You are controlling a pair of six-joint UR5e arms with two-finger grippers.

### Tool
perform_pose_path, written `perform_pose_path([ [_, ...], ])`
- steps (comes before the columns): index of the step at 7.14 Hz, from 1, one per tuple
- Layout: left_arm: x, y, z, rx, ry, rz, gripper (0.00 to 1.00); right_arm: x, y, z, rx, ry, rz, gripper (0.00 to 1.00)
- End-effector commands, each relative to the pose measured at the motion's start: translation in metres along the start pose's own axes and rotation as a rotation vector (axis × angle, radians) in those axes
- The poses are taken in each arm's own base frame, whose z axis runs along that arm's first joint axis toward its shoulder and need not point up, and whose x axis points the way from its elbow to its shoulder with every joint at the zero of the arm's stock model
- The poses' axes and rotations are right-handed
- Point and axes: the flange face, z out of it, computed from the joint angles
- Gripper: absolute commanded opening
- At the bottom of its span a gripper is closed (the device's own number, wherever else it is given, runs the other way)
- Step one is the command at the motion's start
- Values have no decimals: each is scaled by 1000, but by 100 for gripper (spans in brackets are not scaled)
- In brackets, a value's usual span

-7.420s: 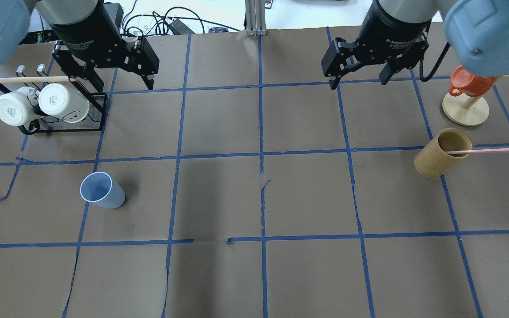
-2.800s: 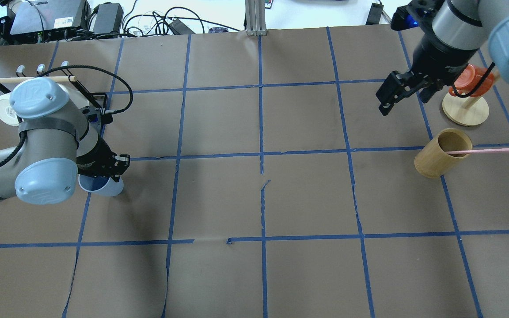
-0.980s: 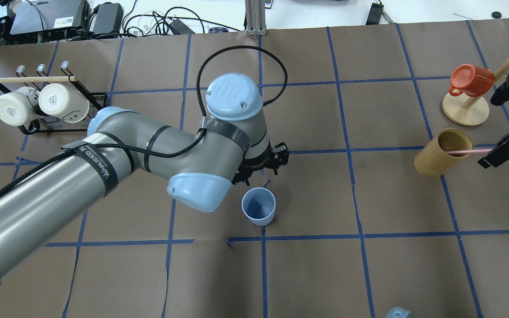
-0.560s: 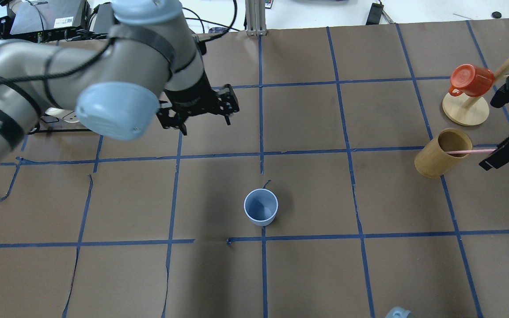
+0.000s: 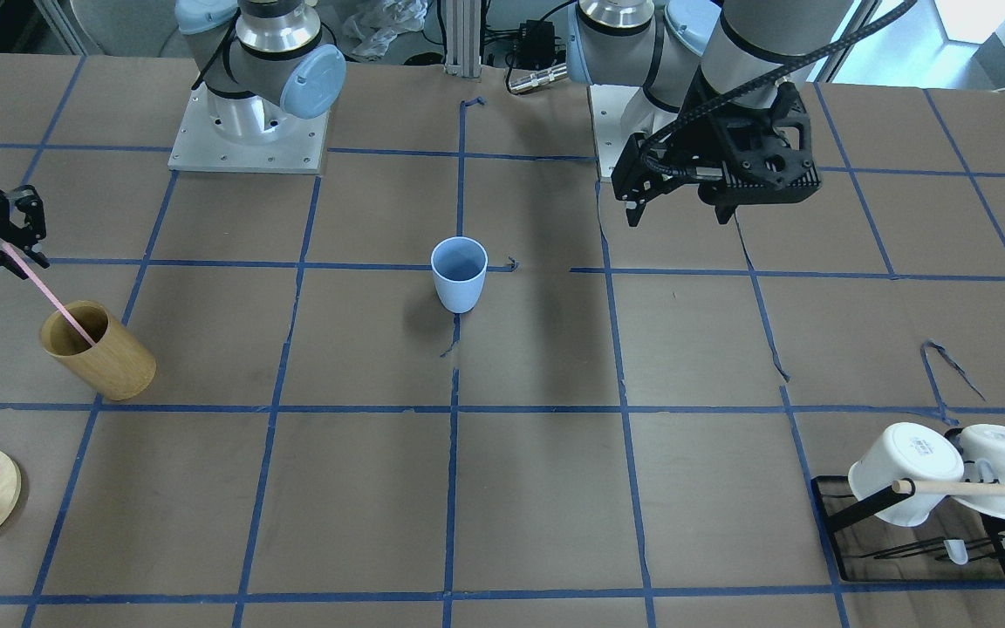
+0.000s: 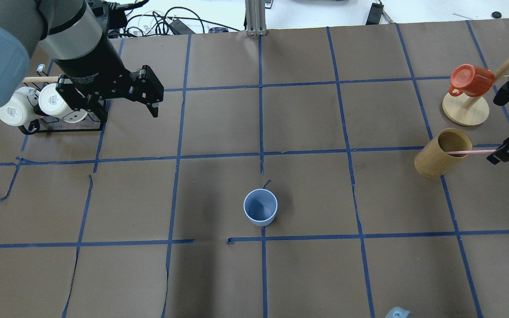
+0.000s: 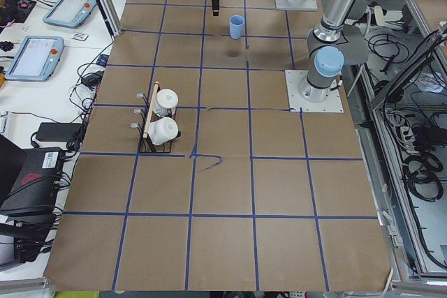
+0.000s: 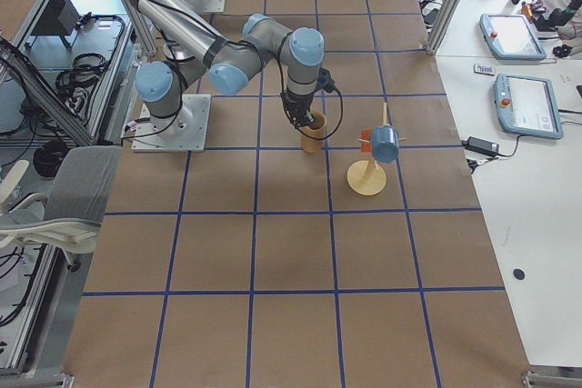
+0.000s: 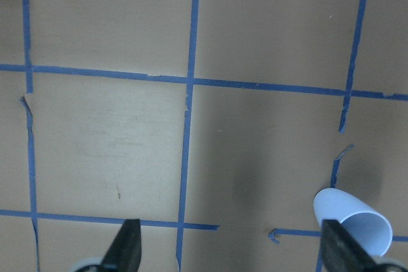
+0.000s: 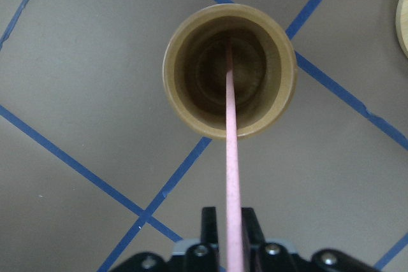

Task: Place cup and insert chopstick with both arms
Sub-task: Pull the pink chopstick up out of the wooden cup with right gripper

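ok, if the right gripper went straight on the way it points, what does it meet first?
Probably the wooden holder. The right gripper, closing on the pink chopstick, points along it into the holder's open mouth, so its fingers would likely meet the near rim. Depth is unclear.

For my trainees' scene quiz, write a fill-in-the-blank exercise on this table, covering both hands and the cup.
1. The blue cup stands ____ with nothing gripping it.
2. The right hand is ____ on the pink chopstick, whose lower end sits in the bamboo holder.
3. The left hand is open and holds ____.
4. The black rack carries ____ white mugs.
Missing words: upright; closing; nothing; two.
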Motion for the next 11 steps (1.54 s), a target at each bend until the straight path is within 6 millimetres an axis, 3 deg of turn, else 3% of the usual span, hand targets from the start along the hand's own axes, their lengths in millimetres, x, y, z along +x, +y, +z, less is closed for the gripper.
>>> perform_pose_path([
  [1, -4, 0, 1, 23, 5, -1, 100, 0, 1, -1, -7, 2, 11, 16],
  [3, -9, -5, 2, 29, 7, -10, 100, -1, 2, -16, -43, 7, 26, 9],
  [6, -7, -5, 1, 43, 7, -8, 100, -3, -13, -66, -48, -18, 77, 8],
  [7, -8, -5, 0, 45, 7, -10, 100, -7, -27, -91, -52, 9, 92, 8],
  [9, -8, -5, 0, 45, 7, -10, 100, -17, -28, -139, -79, -22, 118, 8],
  [10, -8, -5, 0, 45, 7, -10, 100, -28, -22, -173, -116, 3, 111, 8],
  [11, -8, -5, 0, 45, 7, -10, 100, -53, -21, -214, -134, -24, 159, 8],
])
